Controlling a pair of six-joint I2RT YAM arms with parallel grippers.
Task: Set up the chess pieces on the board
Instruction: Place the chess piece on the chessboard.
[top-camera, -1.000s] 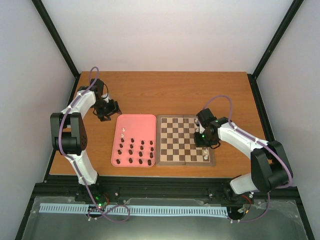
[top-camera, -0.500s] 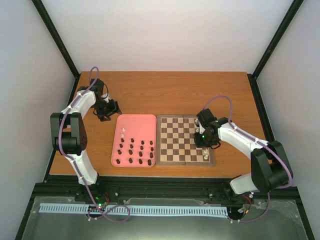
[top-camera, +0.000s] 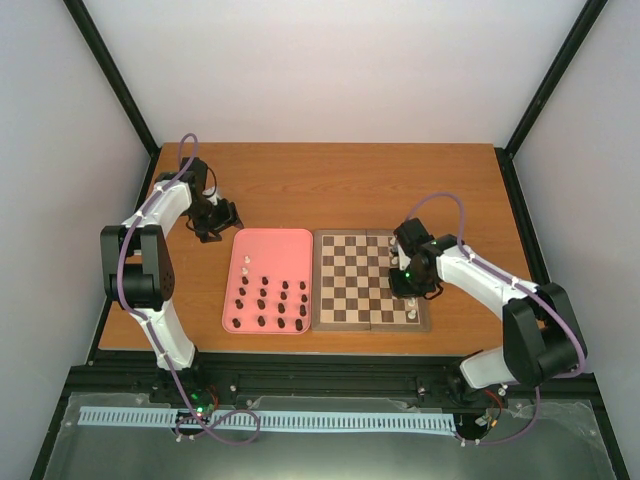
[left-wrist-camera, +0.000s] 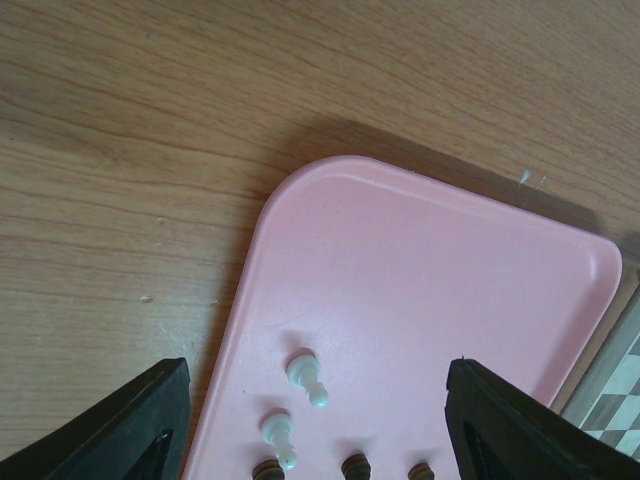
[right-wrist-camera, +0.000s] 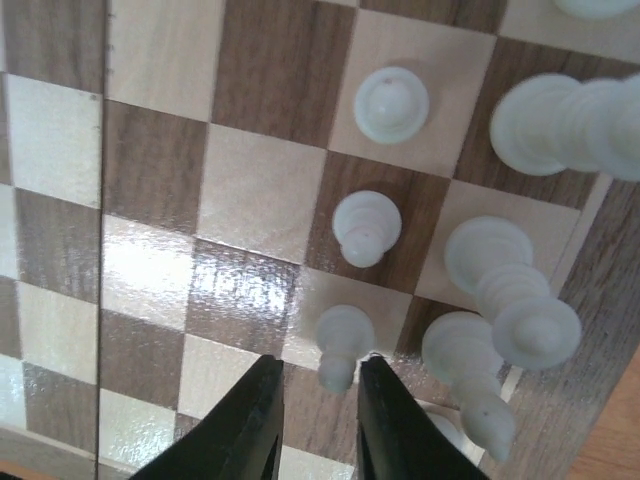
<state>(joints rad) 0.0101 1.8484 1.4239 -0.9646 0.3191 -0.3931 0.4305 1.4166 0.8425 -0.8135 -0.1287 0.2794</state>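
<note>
My right tool (right-wrist-camera: 318, 378) hangs low over the board (right-wrist-camera: 160, 260), close to its right edge and toward its near corner. The two fingers stand a little apart and are clamped on nothing. A white pawn (right-wrist-camera: 340, 345) stands upright on a board square right at their tips, in the gap and nearer one finger than the other. I cannot tell whether it touches that finger. Two more pawns (right-wrist-camera: 366, 225) stand on the next squares of the same line. Taller white pieces (right-wrist-camera: 500, 265) stand just beside them, along the board's outermost line.

My left tool (left-wrist-camera: 315, 368) is off the board, well to its left. It hangs over the far corner of the pink tray (left-wrist-camera: 430, 250), which lies against the board's left edge on the worktop (left-wrist-camera: 130, 150). Its fingers are wide apart with nothing between them. A pair of white pawns (left-wrist-camera: 307, 378) sits on the tray below it. The dark pieces (top-camera: 280, 305) stand in rows on the tray, level with the board's near half.
</note>
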